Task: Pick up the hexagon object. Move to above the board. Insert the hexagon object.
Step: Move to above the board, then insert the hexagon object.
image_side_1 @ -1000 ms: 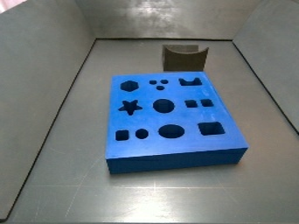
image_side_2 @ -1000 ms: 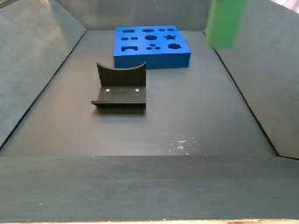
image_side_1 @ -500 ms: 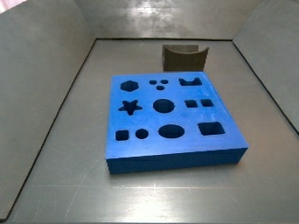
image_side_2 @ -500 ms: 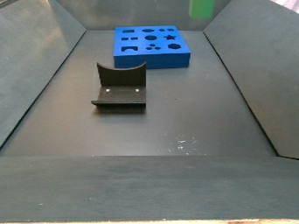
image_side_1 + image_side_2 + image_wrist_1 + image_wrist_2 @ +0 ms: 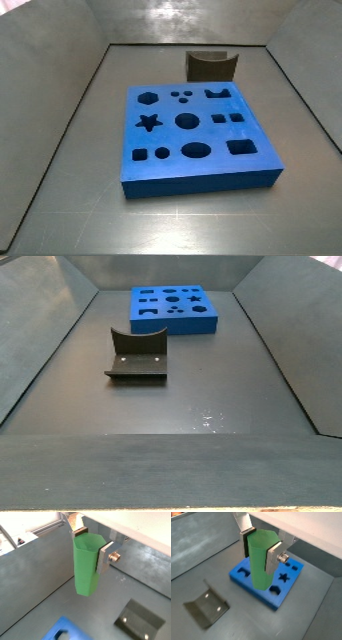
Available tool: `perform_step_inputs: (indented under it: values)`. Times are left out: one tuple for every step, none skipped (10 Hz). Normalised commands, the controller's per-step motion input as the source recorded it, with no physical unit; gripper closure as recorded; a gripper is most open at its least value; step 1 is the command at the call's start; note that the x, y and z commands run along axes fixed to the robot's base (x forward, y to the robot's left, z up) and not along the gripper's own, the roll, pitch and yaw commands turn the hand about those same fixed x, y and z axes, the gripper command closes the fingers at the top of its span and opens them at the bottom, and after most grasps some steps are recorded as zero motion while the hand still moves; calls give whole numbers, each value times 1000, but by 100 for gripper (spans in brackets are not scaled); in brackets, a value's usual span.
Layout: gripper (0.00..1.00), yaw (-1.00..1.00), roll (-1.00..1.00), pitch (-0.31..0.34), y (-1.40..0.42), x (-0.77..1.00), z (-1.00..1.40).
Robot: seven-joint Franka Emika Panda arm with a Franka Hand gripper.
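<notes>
Hexagon object (image 5: 262,562) is clamped upright between the gripper (image 5: 260,547) fingers, hanging high over the board (image 5: 271,587). A second ago its green tip showed in a side view; now it's lifted out, so pickup's done. Fixture (image 5: 138,356) sits nearby.

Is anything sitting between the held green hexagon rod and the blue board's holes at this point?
Nothing visible does. The gripper holds the light green hexagon rod upright, high above the blue board. The board's top is bare in both side views; the dark fixture stands apart on the floor.
</notes>
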Motion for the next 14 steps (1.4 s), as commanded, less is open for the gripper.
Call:
perform_step_inputs:
  values:
    - [100,6,-3,116,-1000,188,182]
    - [100,6,-16,123,-1000,199,183]
    - [100,9,4,133,-1000,214,187]
    - [100,7,2,135,-1000,232,196]
    - [100,6,12,135,-1000,258,194]
    - [100,11,11,133,-674,206,135]
    - [100,6,18,133,-397,154,93]
    - [100,7,20,110,-221,111,59]
    - [100,0,0,0,49,0,0]
    - [100,6,51,0,106,0,-100]
    - [100,31,154,0,203,0,-314]
    - [100,57,229,0,457,0,-491]
    - [100,40,197,0,314,0,-363]
    - [100,0,0,-6,0,0,-29]
